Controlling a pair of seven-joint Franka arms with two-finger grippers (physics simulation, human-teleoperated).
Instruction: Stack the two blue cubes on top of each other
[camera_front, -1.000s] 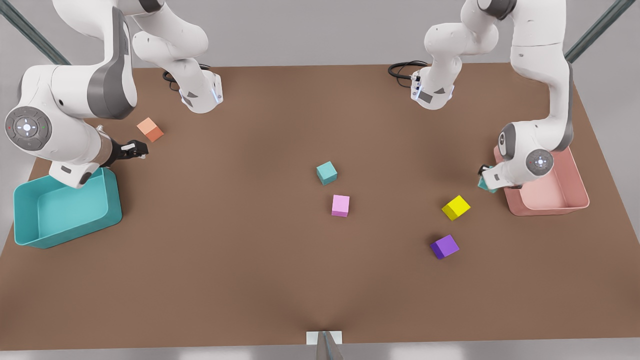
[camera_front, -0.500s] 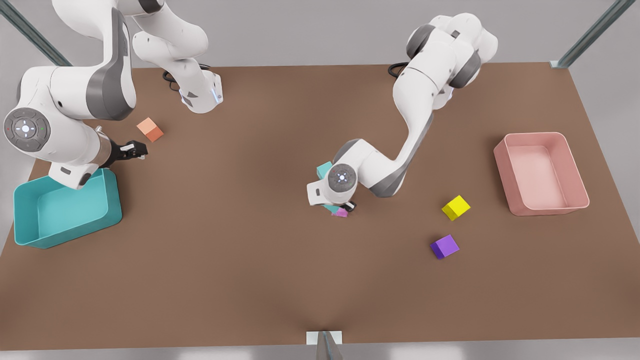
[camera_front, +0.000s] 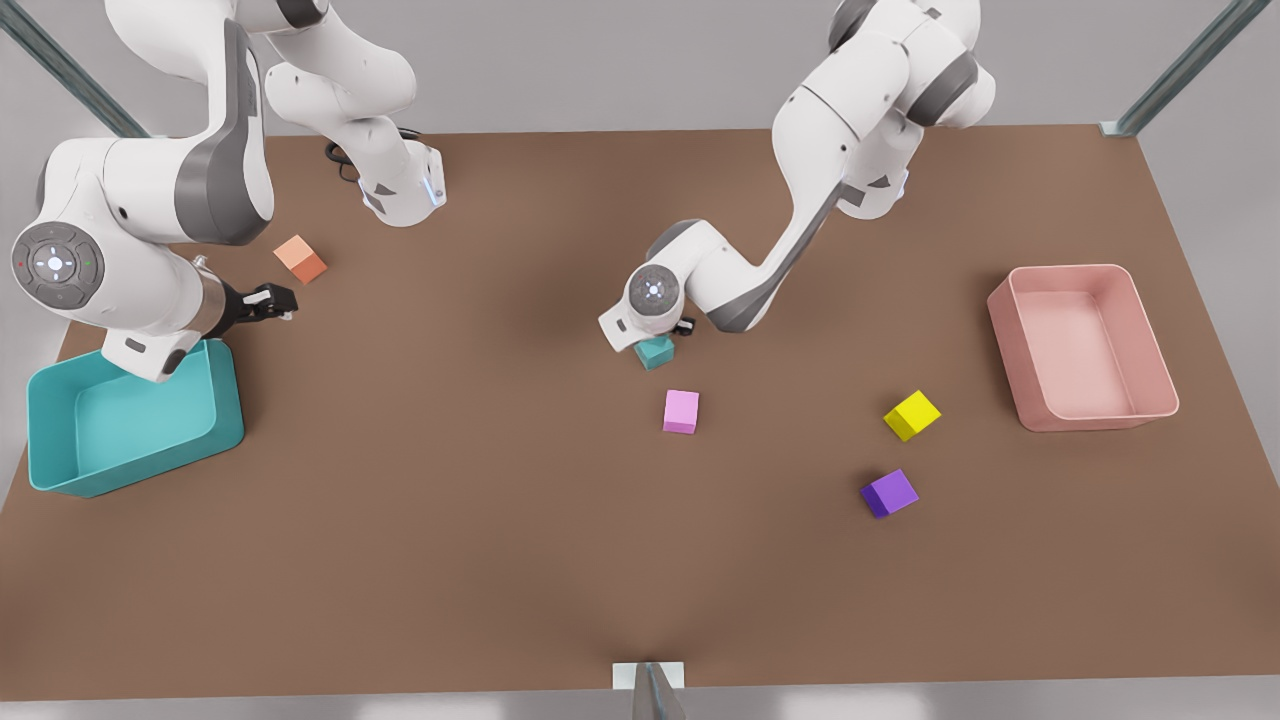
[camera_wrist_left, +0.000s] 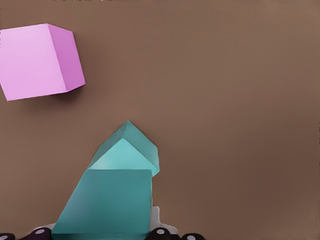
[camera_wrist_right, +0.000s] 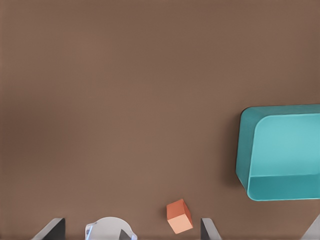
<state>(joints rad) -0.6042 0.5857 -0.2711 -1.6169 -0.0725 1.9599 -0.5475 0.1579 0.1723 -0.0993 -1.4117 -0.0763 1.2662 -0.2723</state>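
Observation:
My left gripper (camera_front: 662, 336) hangs over the middle of the table, shut on one blue cube (camera_wrist_left: 107, 202). The other blue cube (camera_wrist_left: 131, 146) rests on the table directly under it, turned at an angle to the held one. I cannot tell whether the two touch. In the front view a teal cube (camera_front: 655, 353) peeks out below the left wrist. My right gripper (camera_front: 272, 301) waits at the front view's left, between the orange cube (camera_front: 300, 259) and the teal bin (camera_front: 130, 425).
A pink cube (camera_front: 681, 411) lies just in front of the blue cubes. A yellow cube (camera_front: 911, 415) and a purple cube (camera_front: 889, 493) sit toward the front view's right, near a pink bin (camera_front: 1085, 345). Both arm bases stand at the table's far edge.
The left arm swung from beside the pink bin, carrying a blue cube past the pink cube to above the central blue cube. The right arm barely moved.

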